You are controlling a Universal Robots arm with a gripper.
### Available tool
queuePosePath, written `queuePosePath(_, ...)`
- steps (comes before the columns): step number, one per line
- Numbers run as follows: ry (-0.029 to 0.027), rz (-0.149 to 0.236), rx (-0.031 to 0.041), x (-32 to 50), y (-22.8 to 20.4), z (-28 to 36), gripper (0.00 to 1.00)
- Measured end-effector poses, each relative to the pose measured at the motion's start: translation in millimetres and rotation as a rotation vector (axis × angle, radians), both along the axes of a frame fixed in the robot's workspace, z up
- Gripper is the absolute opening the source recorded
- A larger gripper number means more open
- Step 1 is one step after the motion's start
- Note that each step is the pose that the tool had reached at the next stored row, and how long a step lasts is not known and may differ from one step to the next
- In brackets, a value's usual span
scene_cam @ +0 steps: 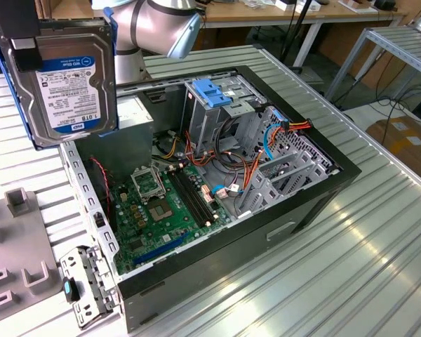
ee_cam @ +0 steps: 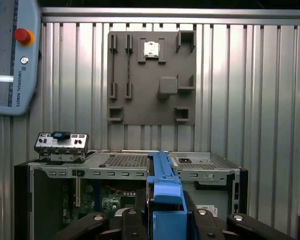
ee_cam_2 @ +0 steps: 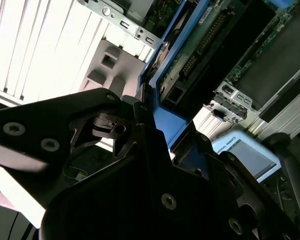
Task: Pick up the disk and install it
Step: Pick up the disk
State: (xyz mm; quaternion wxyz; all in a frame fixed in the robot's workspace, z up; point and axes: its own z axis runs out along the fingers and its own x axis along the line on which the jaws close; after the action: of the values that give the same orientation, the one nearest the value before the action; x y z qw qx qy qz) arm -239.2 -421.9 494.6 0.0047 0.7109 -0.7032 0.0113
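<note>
Disk gripped and held in the air.
We find the gripper [ee_cam: 165, 219] clamped on the disk [scene_cam: 59, 81]. In the exterior view the disk hangs upright, label facing the camera, at the upper left, raised above the open computer case [scene_cam: 316, 203] on the table [scene_cam: 379, 267].

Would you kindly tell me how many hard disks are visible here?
1. The disk is held up in the jaws at the exterior view's upper left, outside the open computer case. Others may be hidden inside the metal cage.
</note>
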Motion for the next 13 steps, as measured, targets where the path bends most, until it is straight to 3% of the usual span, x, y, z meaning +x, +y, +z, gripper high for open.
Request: queuePosePath(13, 0.0, 0.0, -0.0001, 17.5, -2.8, -1.8, 0.37)
